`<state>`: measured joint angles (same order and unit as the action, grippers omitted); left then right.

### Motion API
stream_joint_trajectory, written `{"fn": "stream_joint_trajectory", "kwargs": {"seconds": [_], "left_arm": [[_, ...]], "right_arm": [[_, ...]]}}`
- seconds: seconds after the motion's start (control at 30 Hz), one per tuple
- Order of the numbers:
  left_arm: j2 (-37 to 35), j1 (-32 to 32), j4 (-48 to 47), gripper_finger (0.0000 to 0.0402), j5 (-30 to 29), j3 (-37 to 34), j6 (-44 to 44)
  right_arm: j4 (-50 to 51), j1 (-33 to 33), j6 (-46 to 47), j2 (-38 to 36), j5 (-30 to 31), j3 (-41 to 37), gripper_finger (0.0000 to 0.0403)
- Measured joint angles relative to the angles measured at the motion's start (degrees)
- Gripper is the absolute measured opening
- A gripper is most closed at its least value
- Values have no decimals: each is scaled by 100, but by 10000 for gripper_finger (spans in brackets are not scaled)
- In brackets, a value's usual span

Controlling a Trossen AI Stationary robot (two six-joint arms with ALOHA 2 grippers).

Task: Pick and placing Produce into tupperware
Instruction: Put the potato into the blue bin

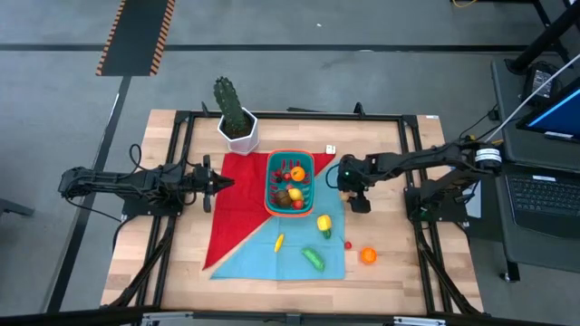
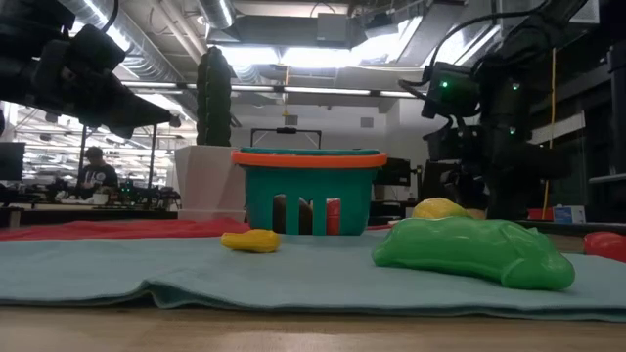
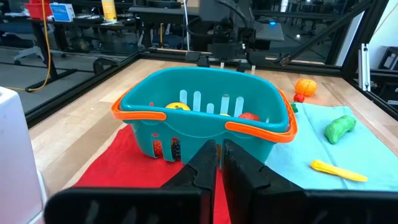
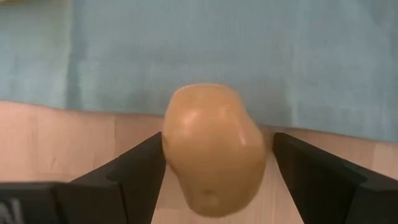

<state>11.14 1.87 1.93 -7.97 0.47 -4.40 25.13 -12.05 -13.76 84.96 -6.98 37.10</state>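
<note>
A: Why is your right tool (image 4: pixel 214 168) so wide apart?
B: It straddles a tan potato-shaped toy (image 4: pixel 213 148) beside the teal, orange-rimmed plastic tupperware (image 1: pixel 290 186); your left tool (image 3: pixel 217 163) waits closed, empty.

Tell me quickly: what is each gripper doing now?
Left gripper: closed, holding nothing.
Right gripper: wide open around a tan potato-like piece.

A grey floor (image 1: pixel 299 81) surrounds the wooden table (image 1: pixel 136 263). Beyond the table's far-left corner lies a black-and-orange striped mat (image 1: pixel 136 36). To the table's right stands a desk with a laptop (image 1: pixel 544 195). Overhead, ceiling lights (image 2: pixel 293 54) glow among ducts.
</note>
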Motion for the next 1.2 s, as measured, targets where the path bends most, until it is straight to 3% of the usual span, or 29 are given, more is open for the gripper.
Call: {"fn": "stream_joint_trajectory", "kwargs": {"seconds": [0.43,0.77,1.2], "left_arm": [[-1,0,0,4,0,0,0],[0,-1,0,31,0,-1,-2],[0,-2,0,61,0,0,-2]], "right_arm": [[-140,0,147,81,-7,7,286],[-155,-9,155,86,9,7,200],[-120,-17,753,87,31,9,199]]}}
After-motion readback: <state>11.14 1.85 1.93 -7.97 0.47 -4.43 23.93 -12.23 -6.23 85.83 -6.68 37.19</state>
